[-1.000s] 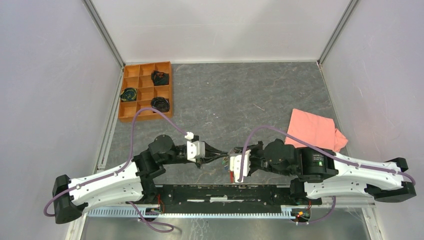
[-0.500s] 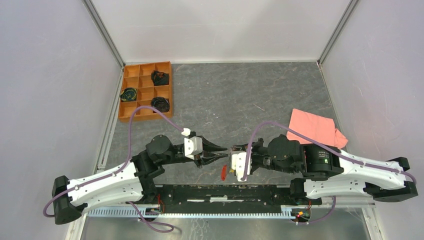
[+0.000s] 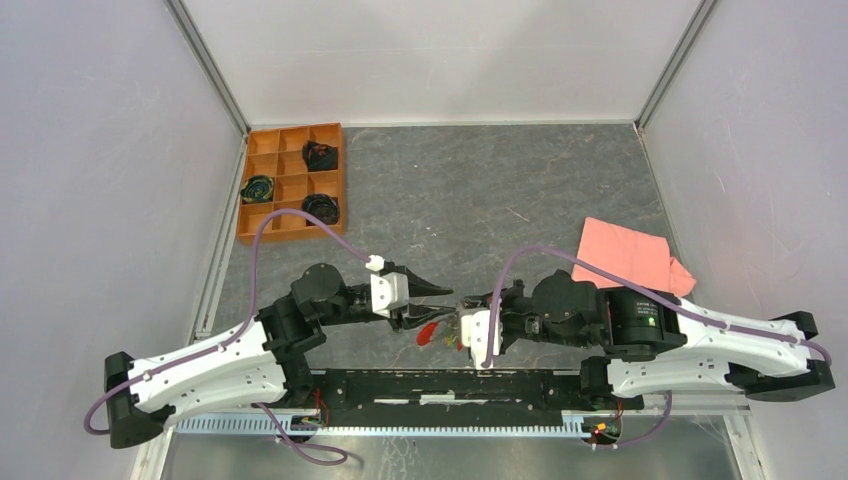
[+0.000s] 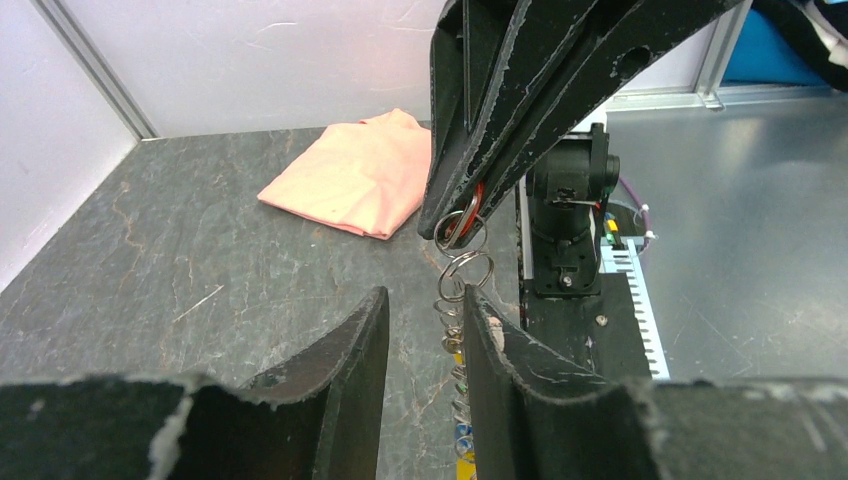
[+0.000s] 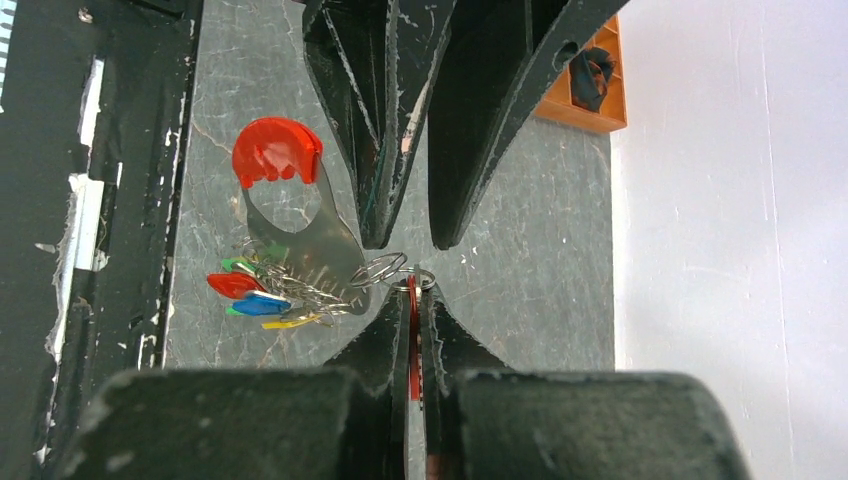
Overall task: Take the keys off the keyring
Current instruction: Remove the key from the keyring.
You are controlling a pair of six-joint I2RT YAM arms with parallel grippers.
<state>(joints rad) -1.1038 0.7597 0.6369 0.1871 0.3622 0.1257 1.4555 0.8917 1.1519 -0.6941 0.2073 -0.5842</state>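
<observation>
The right gripper is clamped on the red strap of the keyring, the strap pinched edge-on between its two fingers. The thin metal ring sits right at the fingertips and links to a second ring beside it. Both are held up above the grey desk, near its front edge.

From the rings hangs a short chain of loops carrying the keys — a small bunch with red, green, blue and yellow heads. Next to them is a larger flat metal piece with a red plastic head.

The left gripper faces the right one tip to tip. Its fingers stand apart, and in the left wrist view the hanging chain passes through the gap between them — no finger visibly pinches it.

A folded pink cloth lies on the desk to the right. An orange compartment tray sits at the far left corner, with dark bundles in three of its cells.
</observation>
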